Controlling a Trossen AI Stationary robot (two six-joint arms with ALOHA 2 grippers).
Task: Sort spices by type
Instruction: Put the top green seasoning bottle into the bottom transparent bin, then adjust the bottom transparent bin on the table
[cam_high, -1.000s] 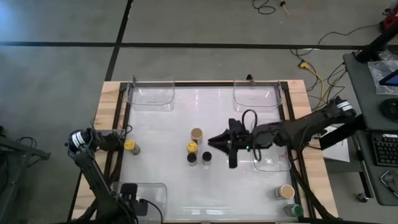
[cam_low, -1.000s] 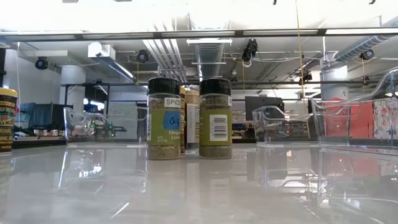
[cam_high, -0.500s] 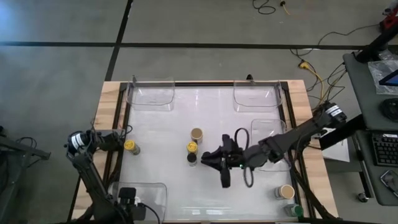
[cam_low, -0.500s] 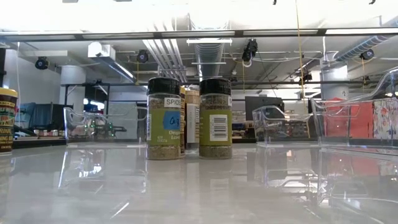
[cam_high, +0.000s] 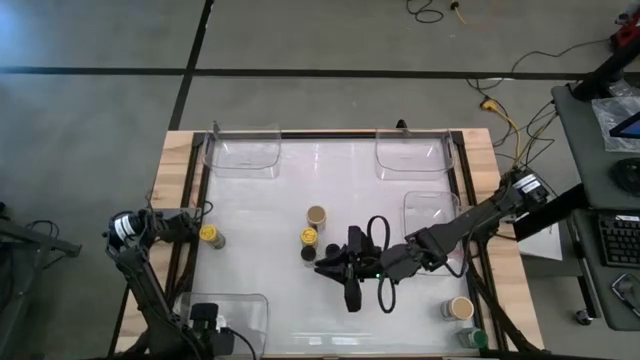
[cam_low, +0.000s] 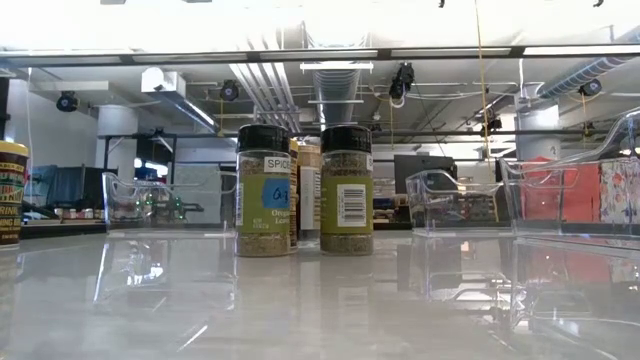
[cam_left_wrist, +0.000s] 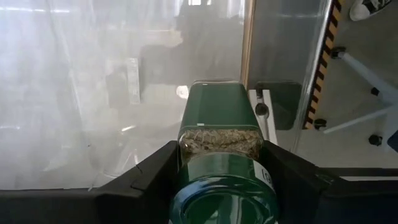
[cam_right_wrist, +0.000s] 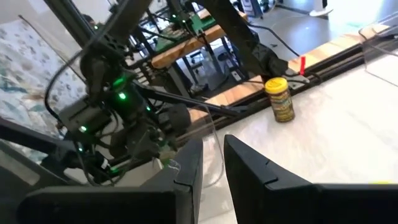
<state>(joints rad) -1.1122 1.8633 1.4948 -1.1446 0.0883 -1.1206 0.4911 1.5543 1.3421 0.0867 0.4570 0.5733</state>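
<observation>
My left gripper (cam_high: 206, 318) hangs over the near-left clear tray (cam_high: 245, 305), pointing down and shut on a green-lidded spice jar (cam_left_wrist: 221, 142). My right gripper (cam_high: 328, 268) reaches level toward the table's left, just to the right of the middle cluster, shut and holding nothing (cam_right_wrist: 212, 169). The cluster stands upright on the table: a tan-lidded jar (cam_high: 316, 215), a yellow-lidded jar (cam_high: 309, 236) and two black-lidded jars (cam_high: 308, 254). The low view shows two black-lidded jars (cam_low: 263, 190) (cam_low: 346, 190); in the high view one of them shows right beside my right gripper's fingers. My left gripper pinches the green-lidded jar between its two fingers (cam_left_wrist: 159, 169), on the jar's sides just below the lid (cam_left_wrist: 224, 198). The fingers come from above, pointing down, and the jar is upright. Whether its base rests on anything I cannot tell.
A yellow-lidded jar (cam_high: 211, 236) stands at the table's left edge. A tan-lidded jar (cam_high: 461, 308) and a green-lidded jar (cam_high: 473, 339) stand near the front right corner. Clear trays sit at far left (cam_high: 243, 152), far right (cam_high: 412, 152) and mid right (cam_high: 430, 212).
My right gripper has swung toward the table's near edge and a little left, staying shut; it now reaches just to the right of the middle cluster, with one black-lidded jar right beside its fingers in the high view. The jars have not moved.
</observation>
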